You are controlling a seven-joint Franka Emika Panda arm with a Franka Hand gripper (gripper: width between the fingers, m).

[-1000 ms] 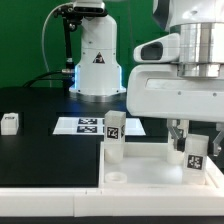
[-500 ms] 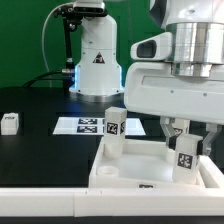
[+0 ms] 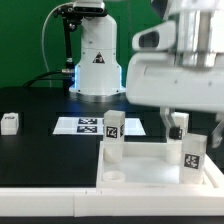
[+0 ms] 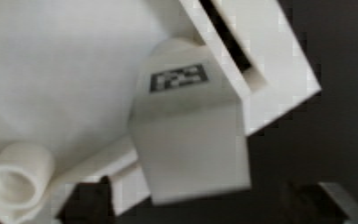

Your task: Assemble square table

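Gripper (image 3: 178,128) hovers with jaws apart, holding nothing, above the tagged leg (image 3: 193,155) standing in the square table top (image 3: 150,178), apparently seated upright for fastening.

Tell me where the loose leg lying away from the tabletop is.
The loose leg lies on the black table at the exterior view's far left, left of the marker board and well apart from the square tabletop.

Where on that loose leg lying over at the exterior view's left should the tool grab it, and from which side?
Probably from straight above, closing across the two long sides of the loose leg. It appears to lie flat on the black table, apart from everything else, so nothing blocks a descent. Its tag faces up; the tool is over the tray-like top.
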